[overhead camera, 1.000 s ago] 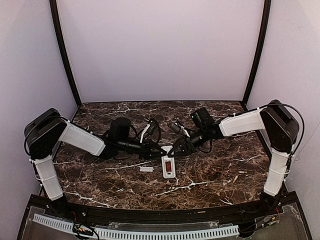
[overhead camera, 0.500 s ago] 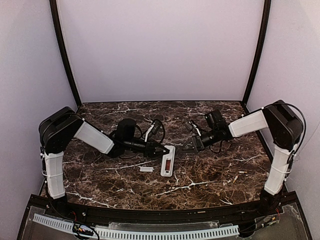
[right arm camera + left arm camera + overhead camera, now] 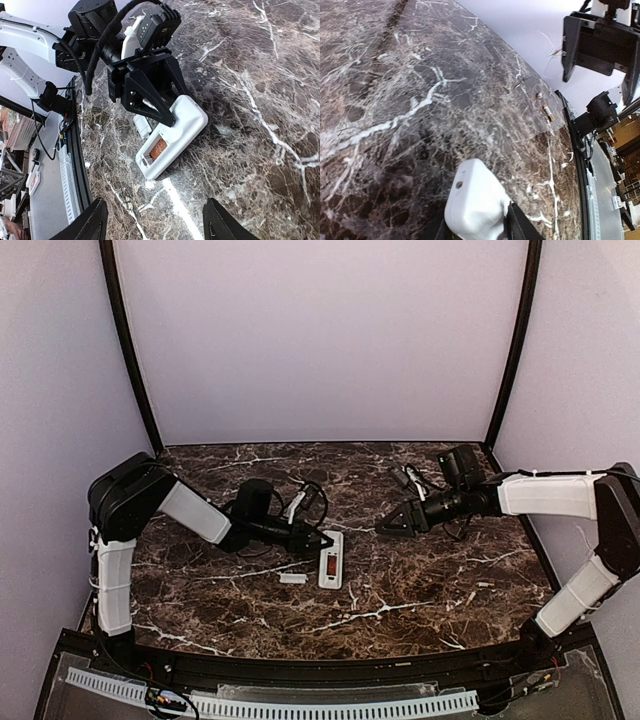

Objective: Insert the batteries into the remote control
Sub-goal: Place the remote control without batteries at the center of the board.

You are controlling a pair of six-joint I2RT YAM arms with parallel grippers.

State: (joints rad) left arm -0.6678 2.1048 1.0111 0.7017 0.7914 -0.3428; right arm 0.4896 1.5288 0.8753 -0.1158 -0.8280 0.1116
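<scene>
The white remote control point(image 3: 330, 562) is held back-up with its far end raised off the marble table, its compartment open with one reddish-brown battery point(image 3: 159, 148) inside. My left gripper point(image 3: 318, 538) is shut on the remote's far end, which shows between its fingers in the left wrist view point(image 3: 476, 202). My right gripper point(image 3: 385, 529) is open and empty, hovering to the right of the remote and apart from it; its fingers point(image 3: 95, 220) stand wide apart. A loose battery point(image 3: 548, 112) lies on the table far to the right point(image 3: 485, 585).
The small flat white cover piece point(image 3: 292, 578) lies just left of the remote, also seen in the right wrist view point(image 3: 142, 126). Dark frame posts point(image 3: 130, 350) and pale walls enclose the table. A black rail point(image 3: 300, 670) runs along the near edge.
My right gripper has pulled back to the right, away from the remote, and its arm has stretched out. My left gripper has kept hold of the remote, which shifted slightly left and turned.
</scene>
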